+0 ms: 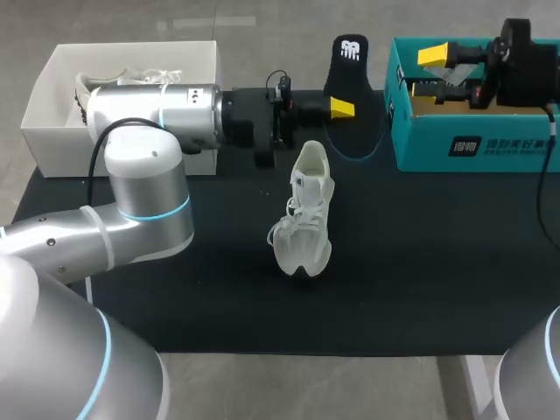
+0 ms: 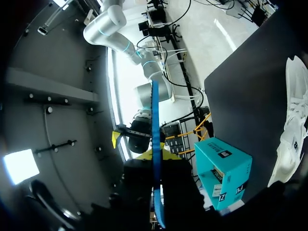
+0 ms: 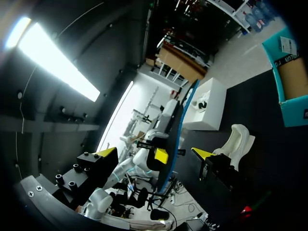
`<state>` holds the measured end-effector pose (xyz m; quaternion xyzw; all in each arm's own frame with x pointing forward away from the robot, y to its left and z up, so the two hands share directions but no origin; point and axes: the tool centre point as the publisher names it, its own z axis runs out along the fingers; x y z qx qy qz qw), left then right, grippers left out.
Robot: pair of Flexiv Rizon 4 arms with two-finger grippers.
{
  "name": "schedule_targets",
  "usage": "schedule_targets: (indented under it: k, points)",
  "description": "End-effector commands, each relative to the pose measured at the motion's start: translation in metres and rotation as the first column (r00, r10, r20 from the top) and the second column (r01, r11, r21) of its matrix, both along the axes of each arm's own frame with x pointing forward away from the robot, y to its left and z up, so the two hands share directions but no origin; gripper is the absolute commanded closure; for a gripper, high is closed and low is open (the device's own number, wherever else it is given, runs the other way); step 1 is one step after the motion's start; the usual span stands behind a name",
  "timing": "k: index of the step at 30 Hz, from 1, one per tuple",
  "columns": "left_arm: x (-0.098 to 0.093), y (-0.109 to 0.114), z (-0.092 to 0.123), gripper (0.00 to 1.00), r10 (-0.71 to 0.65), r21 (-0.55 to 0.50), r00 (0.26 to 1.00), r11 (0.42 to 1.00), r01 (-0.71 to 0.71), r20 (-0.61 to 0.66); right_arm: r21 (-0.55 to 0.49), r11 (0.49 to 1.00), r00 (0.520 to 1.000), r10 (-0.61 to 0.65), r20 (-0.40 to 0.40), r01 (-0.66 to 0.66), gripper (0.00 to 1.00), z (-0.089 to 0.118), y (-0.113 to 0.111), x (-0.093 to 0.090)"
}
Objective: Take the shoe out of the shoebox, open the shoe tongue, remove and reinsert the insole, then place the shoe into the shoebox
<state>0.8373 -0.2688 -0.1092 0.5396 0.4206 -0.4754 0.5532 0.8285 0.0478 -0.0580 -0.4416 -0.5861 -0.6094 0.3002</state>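
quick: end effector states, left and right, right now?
Left end effector: closed on the black insole with a blue edge, held upright.
Right end effector: open, holding nothing.

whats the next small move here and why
Probably lower the left end effector toward the shoe. It holds the insole upright above the mat, out of the shoe, so putting it back in seems next.

shoe (image 1: 304,214): mesh cloth | insole (image 1: 350,57): matt black | shoebox (image 1: 477,144): teal cardboard | left arm (image 1: 149,109): satin metal
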Motion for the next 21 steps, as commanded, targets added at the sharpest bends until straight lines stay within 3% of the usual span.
schedule_targets:
  k: [1,10,13,16,17,21]
  points:
    - [0.002,0.010,0.000,1.00,-0.013,0.014,1.000,1.000,0.013,-0.006,-0.016,1.000,1.000,0.015,0.002,-0.015,0.00,0.007,0.003,-0.014]
    - [0.006,0.022,-0.001,1.00,-0.046,0.046,0.980,0.997,0.056,-0.193,-0.089,0.993,0.992,0.088,0.089,-0.080,0.00,0.026,0.005,-0.047]
    - [0.006,0.024,0.003,1.00,-0.055,0.044,0.977,0.997,0.066,-0.204,-0.096,0.993,0.993,0.084,0.086,-0.075,0.00,0.027,0.003,-0.053]
    - [0.006,0.025,0.010,1.00,-0.031,-0.011,0.999,0.999,0.031,0.015,-0.098,0.993,0.993,0.075,0.087,-0.066,0.00,0.026,0.003,-0.056]
    - [0.004,0.026,0.013,1.00,-0.016,-0.071,0.988,0.997,0.028,0.155,-0.099,0.993,0.994,0.073,0.086,-0.064,0.00,0.024,0.003,-0.057]
    - [0.000,0.028,0.020,1.00,0.061,-0.226,0.916,0.974,0.033,0.396,-0.096,0.994,0.994,0.068,0.084,-0.060,0.00,0.021,0.005,-0.057]
